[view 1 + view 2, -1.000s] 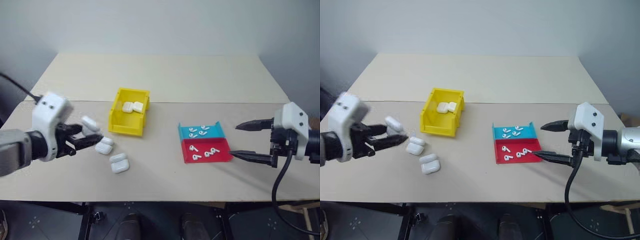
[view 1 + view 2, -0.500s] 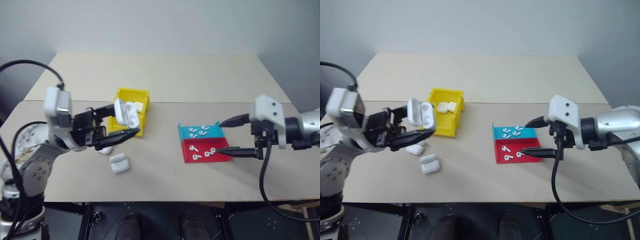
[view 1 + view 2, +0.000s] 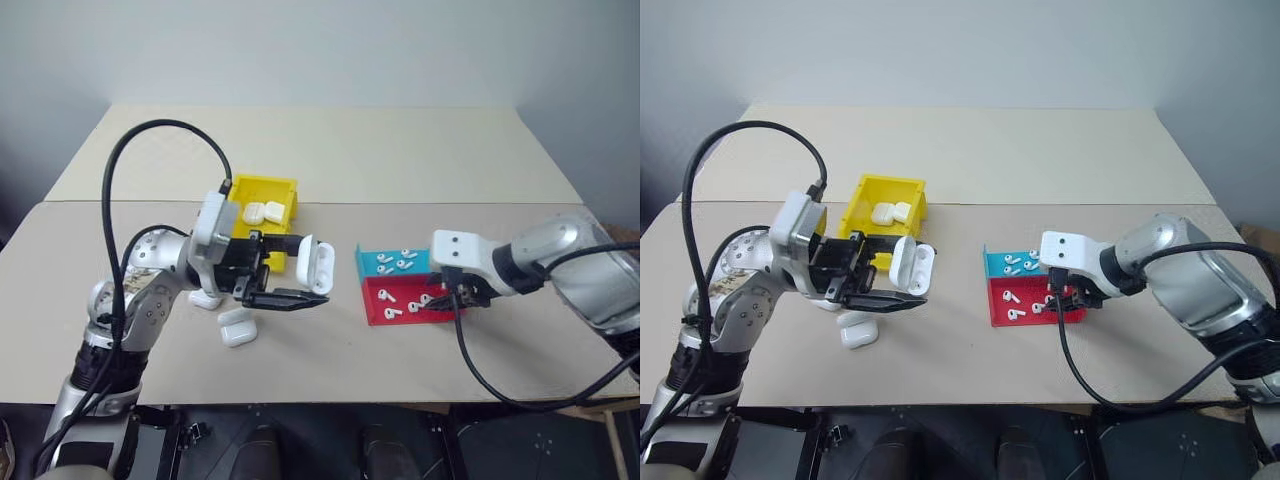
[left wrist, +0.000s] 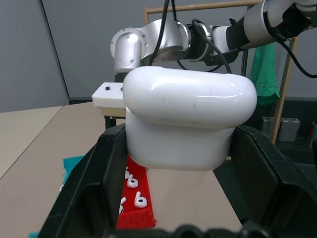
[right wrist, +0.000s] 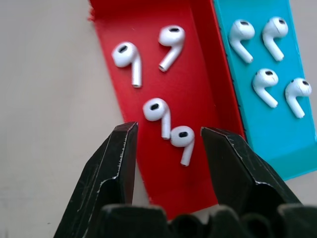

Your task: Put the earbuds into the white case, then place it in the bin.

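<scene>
**White case clamped in left gripper, right gripper over red tray**

White case [image 3: 314,264] sits clamped between the left gripper [image 3: 292,270] fingers, lid flipped open, held above the table [image 3: 400,160] just right of the yellow bin [image 3: 262,218]. Right gripper [image 5: 168,136], jaws partly apart, hangs low over the red tray [image 5: 198,99], straddling two earbuds [image 5: 171,126]; two more lie further in. Blue tray [image 5: 267,134] touches the red one on the far side, four earbuds inside. Bin holds two cases. Two spare cases [image 3: 238,326] lie on the table near the left arm.
</scene>
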